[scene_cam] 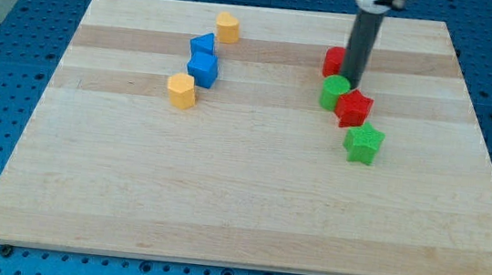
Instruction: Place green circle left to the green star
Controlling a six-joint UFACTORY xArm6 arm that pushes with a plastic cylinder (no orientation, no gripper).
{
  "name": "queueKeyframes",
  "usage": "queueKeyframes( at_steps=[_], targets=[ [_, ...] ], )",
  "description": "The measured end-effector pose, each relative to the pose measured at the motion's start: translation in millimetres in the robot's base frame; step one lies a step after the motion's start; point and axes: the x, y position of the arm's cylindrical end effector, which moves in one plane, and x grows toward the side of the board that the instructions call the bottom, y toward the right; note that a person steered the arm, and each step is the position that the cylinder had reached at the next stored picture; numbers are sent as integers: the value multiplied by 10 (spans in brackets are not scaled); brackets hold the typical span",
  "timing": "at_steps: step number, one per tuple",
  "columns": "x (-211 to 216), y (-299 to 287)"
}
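Note:
The green circle (333, 93) lies right of the board's middle, touching the red star (353, 108) at its lower right. The green star (363, 143) lies just below and right of the red star, a little apart from the green circle. My tip (351, 82) stands at the green circle's upper right edge, touching or nearly touching it. A red block (332, 61) sits just behind the rod on its left, partly hidden by it.
Two blue blocks (202, 45) (204, 69) lie one below the other at upper left of centre. A yellow block (228, 27) lies above them near the top edge, and another yellow block (181, 90) below left. The wooden board (239, 201) rests on a blue perforated table.

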Motion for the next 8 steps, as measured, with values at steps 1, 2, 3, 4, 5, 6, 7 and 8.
queueKeyframes(
  at_steps=[1, 2, 3, 4, 5, 6, 7, 8],
  targets=[
    [335, -34],
    [429, -88],
    [143, 59],
    [40, -383],
    [413, -463],
    [769, -103],
    [682, 60],
    [677, 346]
  ],
)
